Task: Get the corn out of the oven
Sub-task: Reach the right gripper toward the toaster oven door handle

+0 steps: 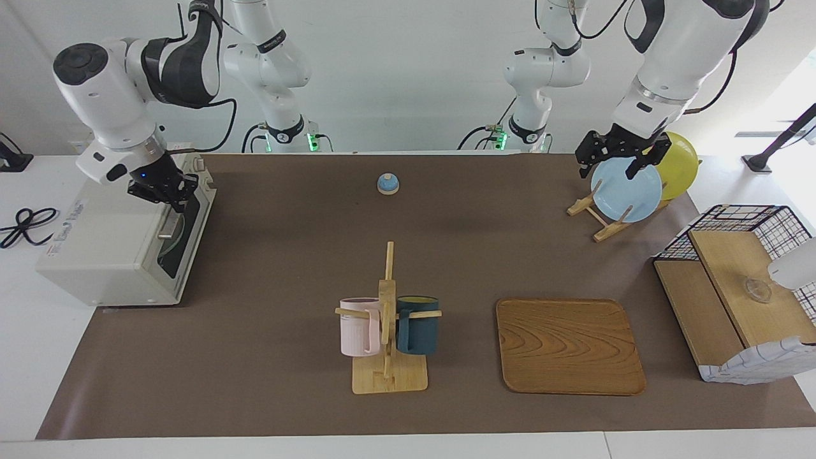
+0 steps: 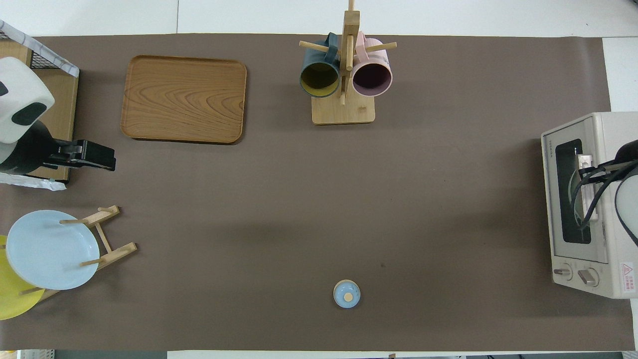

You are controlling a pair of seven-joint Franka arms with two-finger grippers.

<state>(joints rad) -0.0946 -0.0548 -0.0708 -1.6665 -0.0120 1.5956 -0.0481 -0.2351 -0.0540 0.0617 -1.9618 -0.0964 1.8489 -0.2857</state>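
The cream-white oven (image 1: 108,236) (image 2: 605,134) stands at the right arm's end of the table with its glass door closed. The corn is hidden from both views. My right gripper (image 1: 173,199) is shut and points down at the top edge of the door, by the half of the metal bar handle (image 1: 169,222) (image 2: 587,199) farther from the robots. Whether it touches the bar I cannot tell. In the overhead view the arm and its cables cover that gripper. My left gripper (image 1: 609,167) (image 2: 107,158) waits open in the air between the plate rack and the wooden tray.
A blue plate (image 1: 628,191) and a yellow plate (image 1: 681,162) stand in a wooden rack. A mug tree (image 1: 387,331) holds a pink and a dark teal mug. A wooden tray (image 1: 569,346), a small blue bell (image 1: 387,183) and a wire-sided shelf (image 1: 733,280) also sit here.
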